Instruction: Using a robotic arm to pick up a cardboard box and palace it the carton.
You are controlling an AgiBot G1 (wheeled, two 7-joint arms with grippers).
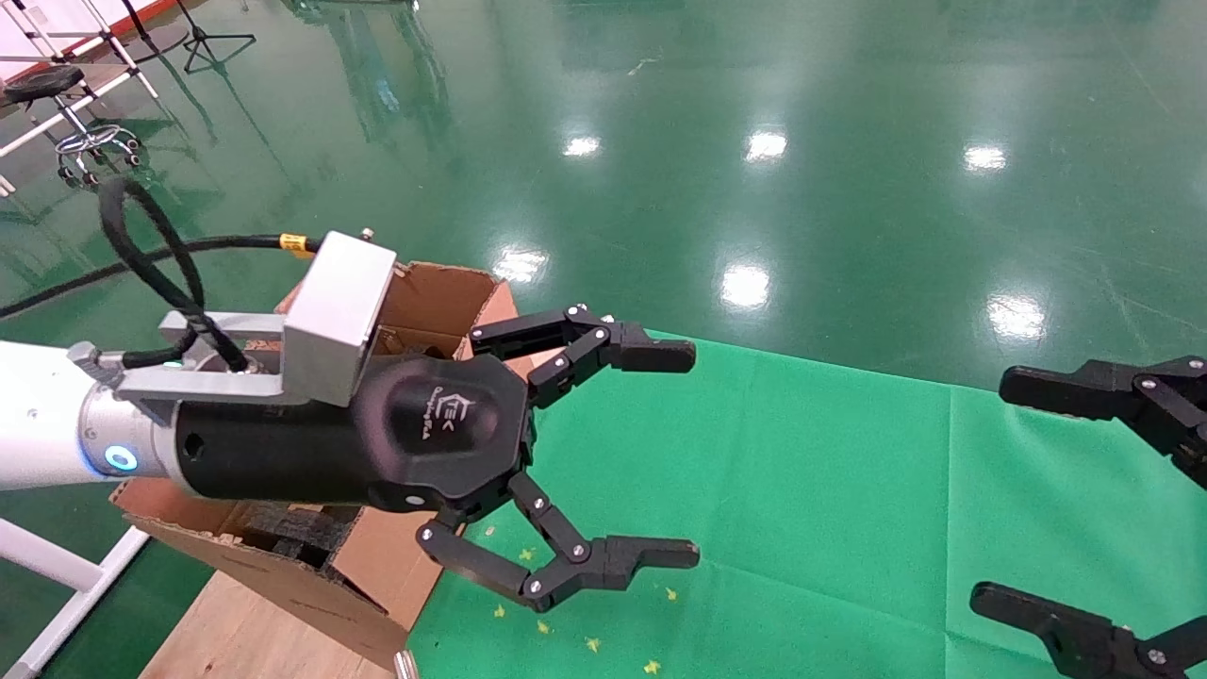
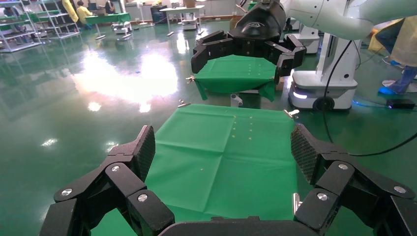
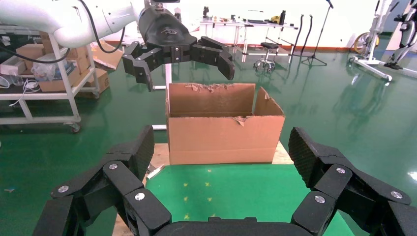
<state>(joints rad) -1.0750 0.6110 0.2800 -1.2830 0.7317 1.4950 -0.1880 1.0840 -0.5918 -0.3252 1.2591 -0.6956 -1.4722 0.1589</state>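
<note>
My left arm (image 1: 38, 415) is white with a silver wrist; its black gripper (image 1: 693, 453) is open and empty, held above the green cloth (image 1: 801, 490) just to the right of the carton (image 1: 443, 302). The carton is large, brown, with torn upright flaps and black foam (image 1: 292, 528) inside; it also shows in the right wrist view (image 3: 223, 137), with the left gripper (image 3: 187, 73) above it. The left wrist view shows my open jaws (image 2: 222, 147) over bare cloth (image 2: 221, 162). The small cardboard box is out of view. My right gripper (image 1: 1000, 490) is open and empty at the right edge.
The carton stands on a wooden board (image 1: 245, 632) at the cloth's left end. Small yellow marks (image 1: 594, 644) dot the cloth. A stool (image 1: 57, 94) and stands are far back left on the green floor. Another robot's base (image 2: 324, 88) stands beyond the table.
</note>
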